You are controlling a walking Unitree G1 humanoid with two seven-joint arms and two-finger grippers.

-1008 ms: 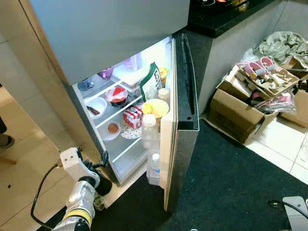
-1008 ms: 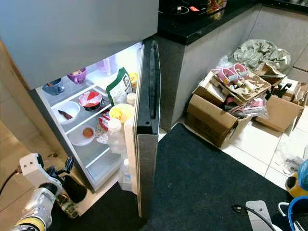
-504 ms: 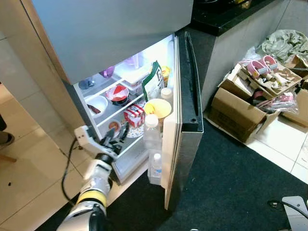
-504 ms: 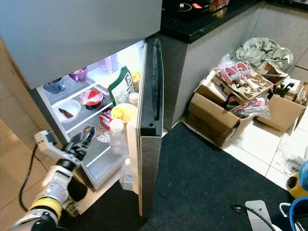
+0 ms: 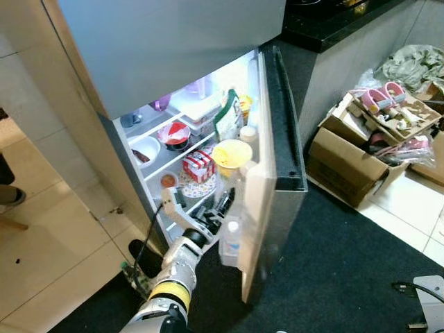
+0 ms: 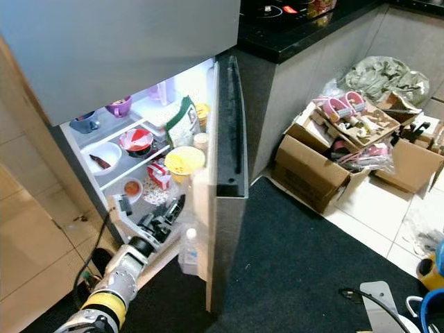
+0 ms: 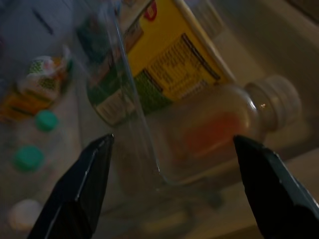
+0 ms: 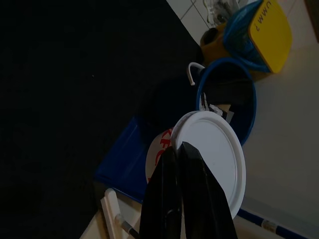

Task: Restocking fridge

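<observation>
The fridge's lower compartment stands open, its door (image 5: 278, 171) swung out to the right. On the lit shelves (image 5: 182, 148) sit bowls, a red carton (image 5: 199, 166), a yellow bowl (image 5: 232, 152) and a green bag (image 5: 227, 115). Clear bottles (image 5: 231, 243) stand in the door rack. My left gripper (image 5: 216, 207) is open and reaches in low, between the bottom shelf and the door rack. In the left wrist view a clear bottle (image 7: 199, 112) with a white cap stands upright between the fingers (image 7: 79, 189). My right gripper (image 8: 177, 148) hangs idle, shut.
Open cardboard boxes (image 5: 349, 161) full of clutter stand on the right by the black counter (image 5: 333, 24). A dark mat (image 5: 347, 277) covers the floor before the door. Near the right arm are a blue bucket (image 8: 249, 102), a white lid (image 8: 217, 149) and a yellow-lidded container (image 8: 264, 30).
My left arm has risen from near the floor left of the fridge and swung right, into the lower part of the fridge. The camera has shifted slightly.
</observation>
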